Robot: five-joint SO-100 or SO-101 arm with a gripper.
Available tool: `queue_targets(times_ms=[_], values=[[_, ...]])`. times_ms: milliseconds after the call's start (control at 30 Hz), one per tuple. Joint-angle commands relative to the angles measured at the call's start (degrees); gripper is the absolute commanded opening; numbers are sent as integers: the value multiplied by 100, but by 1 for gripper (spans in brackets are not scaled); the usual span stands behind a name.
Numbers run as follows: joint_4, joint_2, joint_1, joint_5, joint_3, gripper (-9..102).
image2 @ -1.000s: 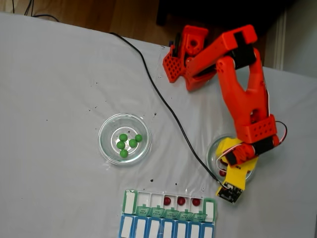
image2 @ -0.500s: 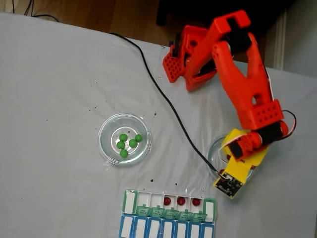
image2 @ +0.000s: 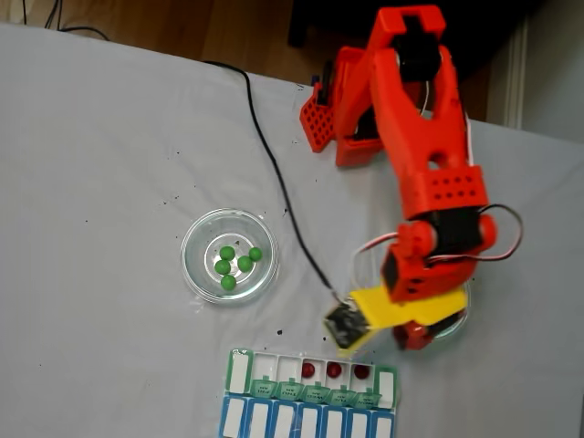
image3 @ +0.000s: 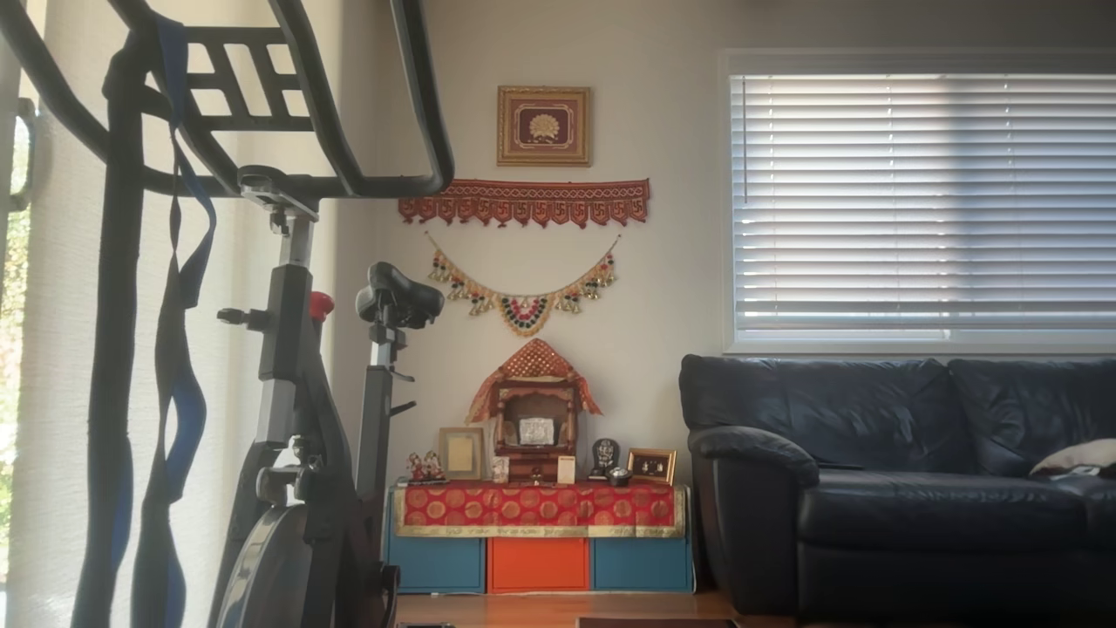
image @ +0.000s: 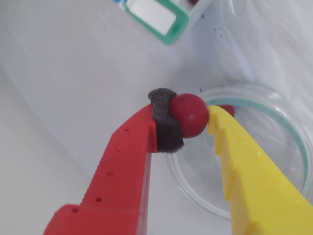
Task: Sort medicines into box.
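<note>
Gripper (image: 195, 117) pinches a dark red ball (image: 190, 115) tight between foam pad and yellow finger. It hangs above the glass dish (image: 293, 142), near the box (image2: 388, 376).

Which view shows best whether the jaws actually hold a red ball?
The wrist view: the red ball sits pinched between the foam pad and the yellow jaw, above the glass dish. In the fixed view the gripper hides the ball. The other view faces a living room.
</note>
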Motion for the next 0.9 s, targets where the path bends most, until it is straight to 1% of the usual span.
queue_targets(times_ms=[0,200,300,433,667,867], values=[[-141,149,501,185,-642,1],[18,53,1195,255,-606,1],[70,-35,1494,-26,-413,1],[-387,-44,1661,-123,123,1],[-527,-1230,2074,-44,-624,1],[-615,-1811,2118,-114,-1037,1]])
